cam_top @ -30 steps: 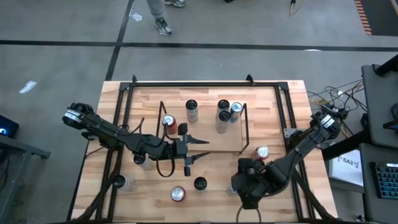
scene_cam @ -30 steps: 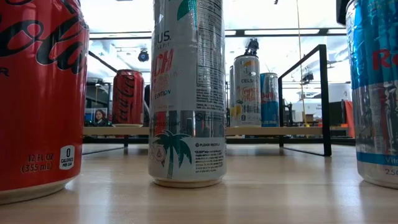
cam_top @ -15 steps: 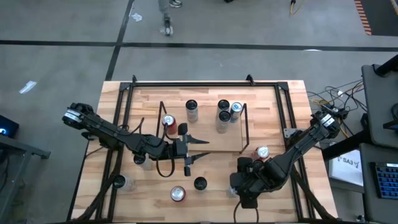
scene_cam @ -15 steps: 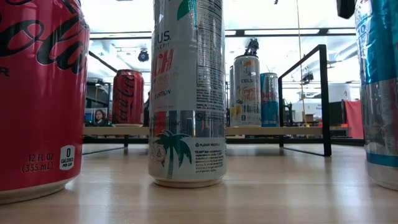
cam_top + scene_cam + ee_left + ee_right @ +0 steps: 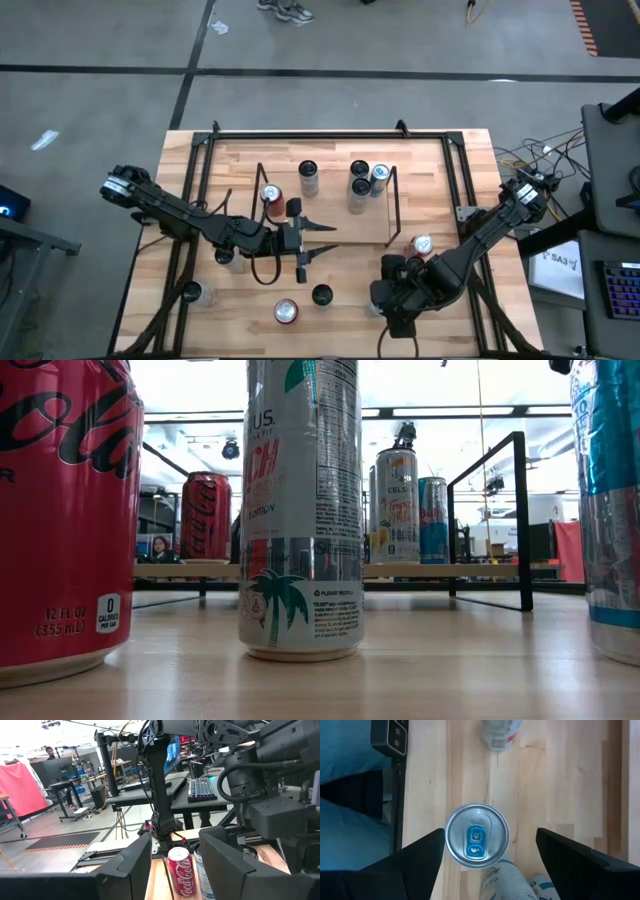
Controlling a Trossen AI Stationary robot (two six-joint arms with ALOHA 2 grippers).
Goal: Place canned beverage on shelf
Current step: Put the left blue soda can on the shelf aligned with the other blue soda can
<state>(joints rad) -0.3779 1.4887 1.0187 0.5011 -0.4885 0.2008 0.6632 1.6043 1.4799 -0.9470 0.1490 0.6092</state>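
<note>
A silver can with a blue tab point(image 5: 476, 836) stands upright on the table near its front edge. It also shows at the right edge of the low view point(image 5: 610, 510). My right gripper point(image 5: 490, 831) is open above it, pointing down, one finger on each side point(image 5: 380, 303). My left gripper point(image 5: 322, 240) is open and empty in front of the shelf point(image 5: 335, 222). The shelf's wood base point(image 5: 300, 570) carries a red can point(image 5: 205, 515) at its left and several cans point(image 5: 397, 505) at its right. My right gripper: one finger point(image 5: 427, 851) stands right beside the can's rim point(image 5: 448, 836). I cannot tell whether it touches. The other finger point(image 5: 560, 851) is clearly apart from the can.
Loose cans stand on the table: a red one point(image 5: 287, 312), a dark-topped one point(image 5: 321, 295), two at the left point(image 5: 195, 292), and a red one point(image 5: 421, 245) beside the shelf's right wire frame point(image 5: 396, 200). The black tube frame point(image 5: 300, 135) borders the table.
In the low view the blue-and-silver can has shifted a little to the right and stays upright. My right gripper above it has drifted the same way. My left arm has kept still.
</note>
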